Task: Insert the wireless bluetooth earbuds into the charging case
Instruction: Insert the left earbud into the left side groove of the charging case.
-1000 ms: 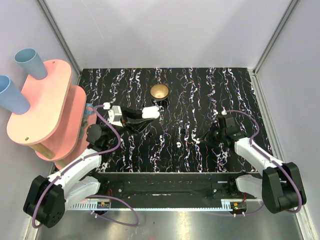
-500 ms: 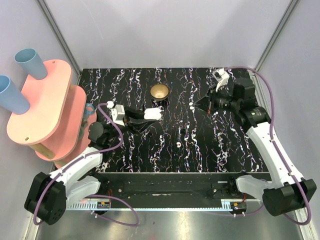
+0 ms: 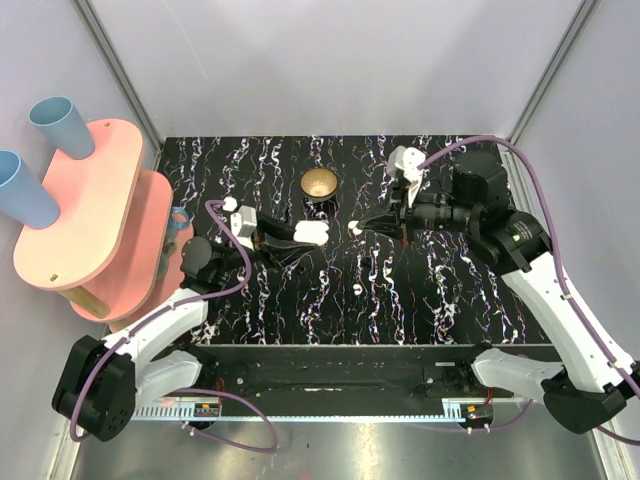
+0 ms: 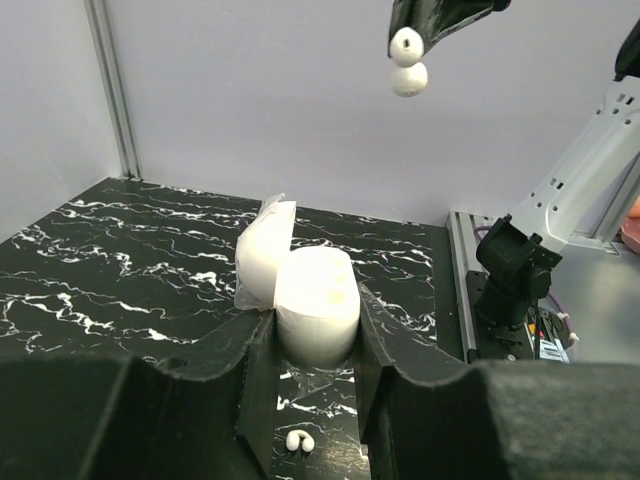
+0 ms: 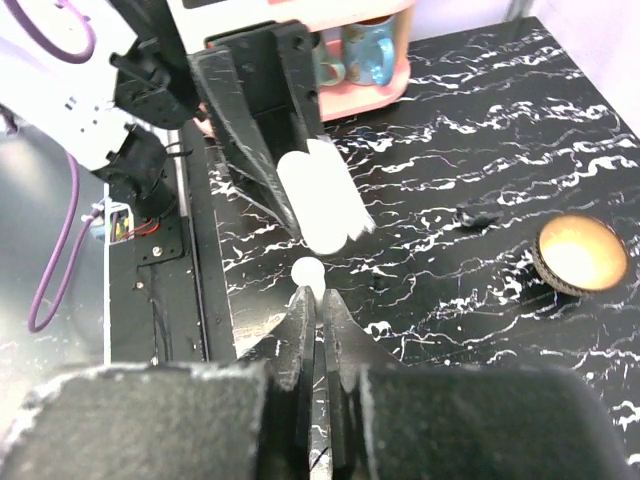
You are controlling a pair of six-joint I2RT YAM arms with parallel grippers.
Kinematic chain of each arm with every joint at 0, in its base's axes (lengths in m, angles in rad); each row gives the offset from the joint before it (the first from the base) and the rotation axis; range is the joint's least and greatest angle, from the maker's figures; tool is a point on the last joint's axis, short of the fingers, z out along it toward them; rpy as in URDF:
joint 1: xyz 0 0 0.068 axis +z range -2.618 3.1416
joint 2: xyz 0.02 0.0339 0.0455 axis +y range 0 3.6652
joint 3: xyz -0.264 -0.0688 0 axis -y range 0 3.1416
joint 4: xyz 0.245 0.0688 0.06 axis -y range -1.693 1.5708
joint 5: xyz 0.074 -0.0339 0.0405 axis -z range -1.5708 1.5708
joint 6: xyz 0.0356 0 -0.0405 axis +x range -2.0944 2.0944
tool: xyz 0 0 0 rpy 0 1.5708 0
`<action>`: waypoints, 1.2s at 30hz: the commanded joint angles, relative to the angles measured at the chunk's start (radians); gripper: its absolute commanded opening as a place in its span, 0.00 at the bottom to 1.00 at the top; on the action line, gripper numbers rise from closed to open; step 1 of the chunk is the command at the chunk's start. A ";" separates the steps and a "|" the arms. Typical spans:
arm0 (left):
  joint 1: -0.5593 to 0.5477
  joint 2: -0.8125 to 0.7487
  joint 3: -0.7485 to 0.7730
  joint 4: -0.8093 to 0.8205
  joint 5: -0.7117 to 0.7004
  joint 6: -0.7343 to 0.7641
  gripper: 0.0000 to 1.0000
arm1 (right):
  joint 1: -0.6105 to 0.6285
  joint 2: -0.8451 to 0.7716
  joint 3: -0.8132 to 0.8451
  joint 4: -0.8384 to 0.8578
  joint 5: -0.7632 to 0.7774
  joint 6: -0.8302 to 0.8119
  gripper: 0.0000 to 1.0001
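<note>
a: how far along is this looking?

b: barely past the start, i'm judging. the left gripper is clamping the charging case between its fingers. it seems to be holding the case off the table, and the lid is hanging open. the right gripper is pinching the first earbud at its fingertips, just beside the case and not yet in it.

a: and the other one?

b: the second earbud is lying on the tabletop, nearer the arm bases and apart from both grippers. so both buds are waiting to be seated.

a: what's surrounding them?

b: pale walls are enclosing the cell, and the black marbled table is spreading across it. a pink shelf is standing off the left edge and carrying blue cups. a small brass bowl is sitting beyond the case, toward the far side.
</note>
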 commanded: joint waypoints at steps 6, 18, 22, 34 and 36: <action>-0.013 0.032 0.067 0.030 0.128 -0.032 0.00 | 0.221 0.108 0.115 -0.091 0.221 -0.246 0.00; -0.034 0.059 0.099 -0.027 0.180 -0.018 0.00 | 0.324 0.164 0.129 -0.086 0.275 -0.309 0.00; -0.040 0.066 0.102 -0.032 0.186 -0.020 0.00 | 0.338 0.170 0.126 -0.077 0.281 -0.315 0.00; -0.056 0.075 0.111 -0.039 0.200 -0.018 0.00 | 0.364 0.199 0.104 -0.056 0.329 -0.329 0.00; -0.056 0.075 0.111 -0.044 0.200 -0.017 0.00 | 0.366 0.203 0.101 -0.054 0.333 -0.332 0.00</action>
